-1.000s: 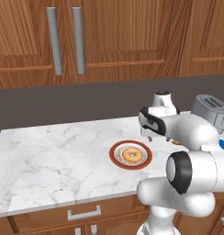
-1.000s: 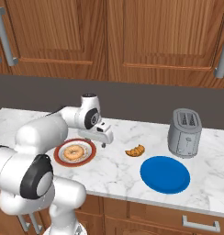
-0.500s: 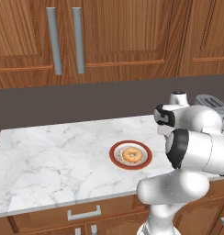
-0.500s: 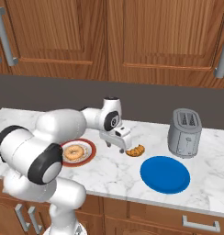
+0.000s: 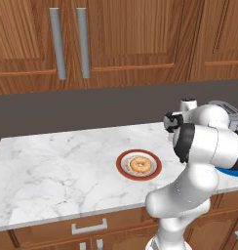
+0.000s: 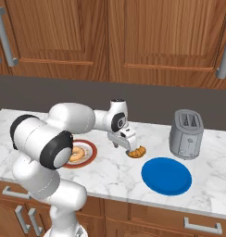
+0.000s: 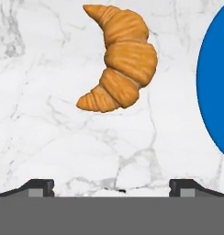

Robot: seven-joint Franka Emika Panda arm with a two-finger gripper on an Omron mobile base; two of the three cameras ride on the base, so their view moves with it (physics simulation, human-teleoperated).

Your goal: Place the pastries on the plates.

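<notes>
Claw wide open, empty, hovering over the croissant, which lies on the tabletop beside the blue plate. Doughnut sits on the red plate. Croissant looks light and flaky; I'd pinch its thick middle gently. No readable writing.

White arm stretched forward and low, gripper pointed down, jaws wide apart
</notes>
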